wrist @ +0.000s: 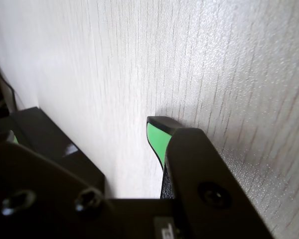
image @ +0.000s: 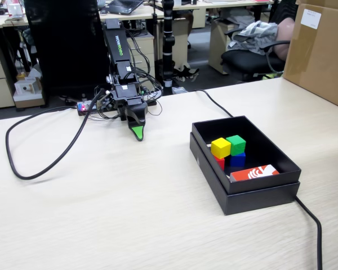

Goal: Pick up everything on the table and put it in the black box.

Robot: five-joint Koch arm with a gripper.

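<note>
Now folded low, gripper (image: 137, 134) tip down on the worktop (image: 112, 208), jaws open, holding nothing. Behind, grey desks (image: 0, 73), a brown carton (image: 321, 50).

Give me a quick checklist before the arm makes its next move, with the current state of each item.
1. All four cubes in the black box: ok; yellow cube, green cube, blue cube, red cube inside.
2. Table free of cubes: ok in the fixed view.
3. Gripper holding nothing: ok.
4. Gripper open or shut: open.
5. Black cable clear of the gripper: ok.
</note>
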